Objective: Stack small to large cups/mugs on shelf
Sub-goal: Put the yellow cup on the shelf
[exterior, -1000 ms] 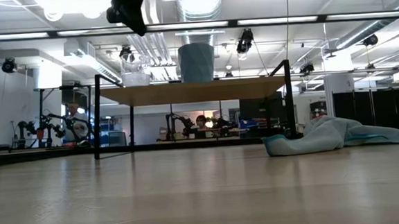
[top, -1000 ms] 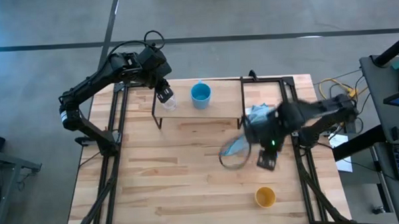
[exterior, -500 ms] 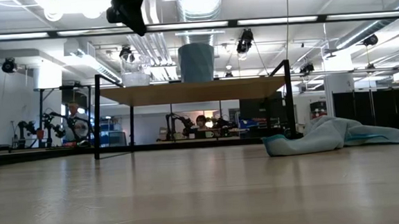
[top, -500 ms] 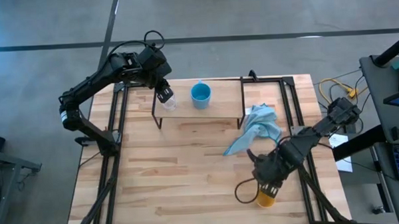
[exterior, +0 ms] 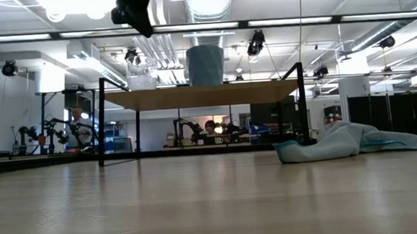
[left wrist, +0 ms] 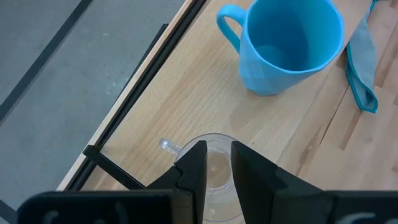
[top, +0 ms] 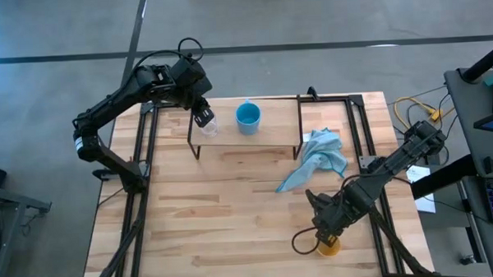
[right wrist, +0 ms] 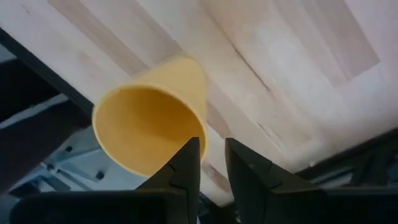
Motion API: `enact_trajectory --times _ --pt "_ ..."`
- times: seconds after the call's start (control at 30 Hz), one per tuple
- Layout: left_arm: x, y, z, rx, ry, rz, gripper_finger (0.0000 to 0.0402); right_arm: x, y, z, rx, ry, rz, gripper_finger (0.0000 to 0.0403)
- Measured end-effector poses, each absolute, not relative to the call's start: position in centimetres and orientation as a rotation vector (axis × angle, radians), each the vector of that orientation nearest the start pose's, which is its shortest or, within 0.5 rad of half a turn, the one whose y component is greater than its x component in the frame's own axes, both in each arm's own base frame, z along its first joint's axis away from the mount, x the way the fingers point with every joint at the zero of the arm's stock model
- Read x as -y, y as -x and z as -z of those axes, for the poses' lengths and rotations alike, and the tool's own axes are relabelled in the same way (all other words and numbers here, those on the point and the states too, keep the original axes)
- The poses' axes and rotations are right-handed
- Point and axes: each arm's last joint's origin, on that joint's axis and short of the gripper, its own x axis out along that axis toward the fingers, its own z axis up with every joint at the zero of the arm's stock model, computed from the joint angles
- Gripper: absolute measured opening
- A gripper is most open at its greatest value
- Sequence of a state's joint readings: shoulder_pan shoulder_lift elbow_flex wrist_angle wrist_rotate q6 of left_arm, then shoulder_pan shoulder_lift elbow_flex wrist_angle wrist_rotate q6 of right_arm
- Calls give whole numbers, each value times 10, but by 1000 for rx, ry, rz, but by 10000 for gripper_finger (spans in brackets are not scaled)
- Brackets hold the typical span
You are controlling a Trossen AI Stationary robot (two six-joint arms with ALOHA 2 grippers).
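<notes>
The clear glass [left wrist: 217, 174] stands on its base at the left end of the shelf [top: 271, 136], and the light blue cup [top: 247, 116] stands upright beside it. My left gripper [left wrist: 218, 149] hangs above the glass with a narrow gap between its fingers. The low view shows it [exterior: 143, 26] well clear of the glass [exterior: 142, 82]. The yellow-orange cup [right wrist: 149, 124] is on the table near the near right edge [top: 328, 250]. My right gripper [right wrist: 212, 149] is right over its rim, pointing down, with a narrow gap between its fingers. My right gripper comes at the yellow-orange cup from above. One fingertip [right wrist: 191, 152] is at the cup's rim [right wrist: 200, 127]. I cannot tell whether it touches the rim.
A light blue cloth [top: 317, 156] lies crumpled on the table to the right of the shelf. Black frame rails [top: 140, 159] run along both sides of the table. The table's near edge lies close to the yellow-orange cup.
My right gripper has swept fast from above the cloth toward the table's near edge and has come down over the yellow-orange cup. Over the last half second it has only shifted a little. The cloth, the glass and the blue cup have stayed in place.
</notes>
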State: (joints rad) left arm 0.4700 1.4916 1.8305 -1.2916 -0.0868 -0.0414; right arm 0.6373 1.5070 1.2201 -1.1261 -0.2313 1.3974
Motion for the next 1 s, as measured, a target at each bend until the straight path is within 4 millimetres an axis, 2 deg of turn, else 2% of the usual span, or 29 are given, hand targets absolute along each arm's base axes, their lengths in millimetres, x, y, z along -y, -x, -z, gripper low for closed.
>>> enact_trajectory --times 0.63,1.0 --pt "-123 -236 -426 -936 221 -534 59 -175 -210 -257 -1584 -772 369 75" --pt "-123 -236 -426 -935 223 -535 59 -178 -213 -252 -1556 -786 313 128"
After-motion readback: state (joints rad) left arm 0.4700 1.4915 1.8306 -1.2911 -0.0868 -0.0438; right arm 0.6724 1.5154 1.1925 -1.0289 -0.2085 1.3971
